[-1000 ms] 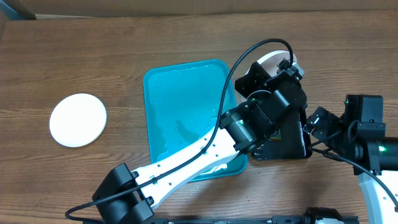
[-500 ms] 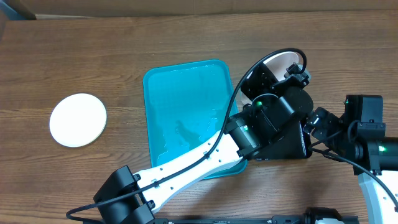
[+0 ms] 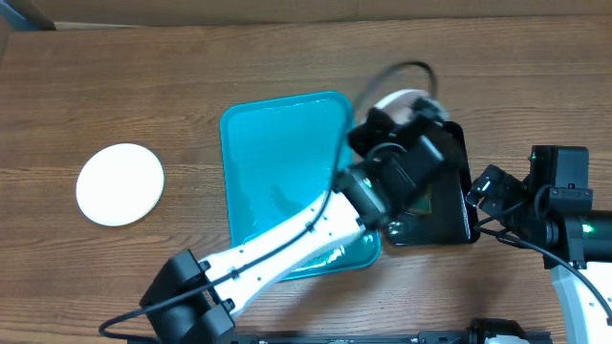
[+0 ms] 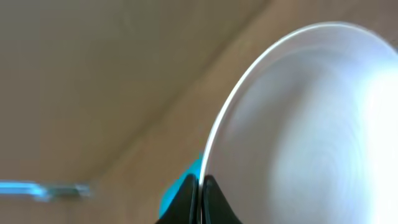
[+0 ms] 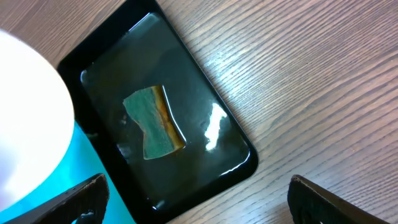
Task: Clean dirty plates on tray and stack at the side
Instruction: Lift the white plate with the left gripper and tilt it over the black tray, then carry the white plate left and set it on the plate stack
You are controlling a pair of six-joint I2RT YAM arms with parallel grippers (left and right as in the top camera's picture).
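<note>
Left wrist view: white plate [image 4: 311,124] is pinched by its rim in the left gripper [image 4: 201,186] and held steeply tilted. The right gripper [image 5: 202,202] is seen spread and empty. A sponge [image 5: 154,122] lies ahead of it in the black tray [image 5: 245,149]. Step judged: carrying the plate. Next, the plate likely needs setting down.

likely a robotics lab test bench: a bare wood-grain tabletop [image 3: 143,86] where a white-and-black left arm [image 3: 287,244] and right arm [image 3: 574,239] reach over a staged dishwashing setup of a turquoise tray [image 3: 277,153], a black tray [image 5: 230,134] holding a sponge [image 5: 152,121], and a white plate [image 3: 120,183].
</note>
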